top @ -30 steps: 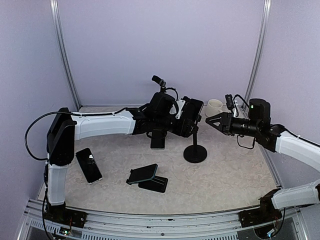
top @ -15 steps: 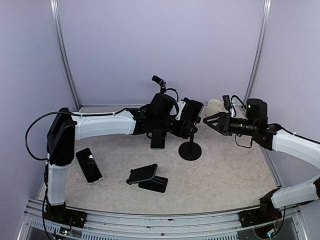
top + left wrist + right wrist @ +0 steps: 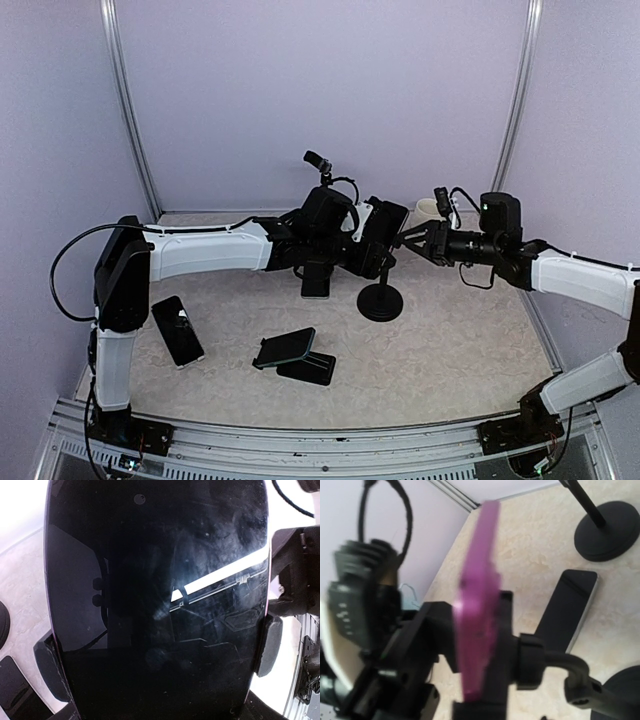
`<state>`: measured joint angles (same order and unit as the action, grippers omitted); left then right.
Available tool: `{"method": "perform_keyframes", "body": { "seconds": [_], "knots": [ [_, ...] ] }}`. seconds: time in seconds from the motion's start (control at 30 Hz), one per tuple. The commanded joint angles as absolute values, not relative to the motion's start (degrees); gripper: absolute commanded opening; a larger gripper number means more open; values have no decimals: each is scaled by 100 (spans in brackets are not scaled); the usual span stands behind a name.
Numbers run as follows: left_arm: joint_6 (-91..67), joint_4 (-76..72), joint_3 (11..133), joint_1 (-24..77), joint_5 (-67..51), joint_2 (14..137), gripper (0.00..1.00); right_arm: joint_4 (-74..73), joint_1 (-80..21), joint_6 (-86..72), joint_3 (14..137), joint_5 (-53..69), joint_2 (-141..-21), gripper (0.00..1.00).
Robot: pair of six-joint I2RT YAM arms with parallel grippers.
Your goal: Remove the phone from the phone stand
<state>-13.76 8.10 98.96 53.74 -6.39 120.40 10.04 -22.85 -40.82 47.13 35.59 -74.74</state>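
Observation:
The phone (image 3: 389, 221) has a black screen and a purple edge. It sits in the clamp of the black phone stand (image 3: 380, 302), which has a round base. The screen fills the left wrist view (image 3: 155, 595). My left gripper (image 3: 367, 243) is shut on the phone, with a finger pad (image 3: 268, 645) against each long side. In the right wrist view the phone (image 3: 477, 630) shows edge-on in the stand's cradle (image 3: 532, 667). My right gripper (image 3: 408, 242) is open, close to the right of the cradle and not touching it.
A second phone (image 3: 317, 278) lies flat under the left arm and shows in the right wrist view (image 3: 572, 605). A third phone (image 3: 178, 330) lies at the left. A low folding stand (image 3: 292, 353) holds another phone near the front. A white cup (image 3: 430, 211) stands at the back right.
My right gripper has moved left, up close to the stand's cradle. The stand's base has slid a little to the left. My left gripper has stayed on the phone.

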Motion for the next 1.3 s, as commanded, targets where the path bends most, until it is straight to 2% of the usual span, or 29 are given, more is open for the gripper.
{"method": "perform_keyframes", "body": {
  "seconds": [0.0,0.33,0.87,1.1,1.27],
  "knots": [
    [-1349,923,10053,5396,-597,12065,19,1151,-2341,-4110,4936,3462,-7636,50],
    [-1342,952,10102,5405,-569,12111,18,1424,-2473,-4266,5049,3533,-7946,44],
    [-1703,994,10066,5171,-241,12129,16,1182,-2506,-4127,5019,3454,-7802,17],
    [-2028,960,9863,4916,-4,12057,14,1162,-2439,-4113,4878,3516,-7682,1],
    [-2158,907,9677,4714,97,12006,11,1190,-2312,-4089,4713,3686,-7563,0]
  ]
}}
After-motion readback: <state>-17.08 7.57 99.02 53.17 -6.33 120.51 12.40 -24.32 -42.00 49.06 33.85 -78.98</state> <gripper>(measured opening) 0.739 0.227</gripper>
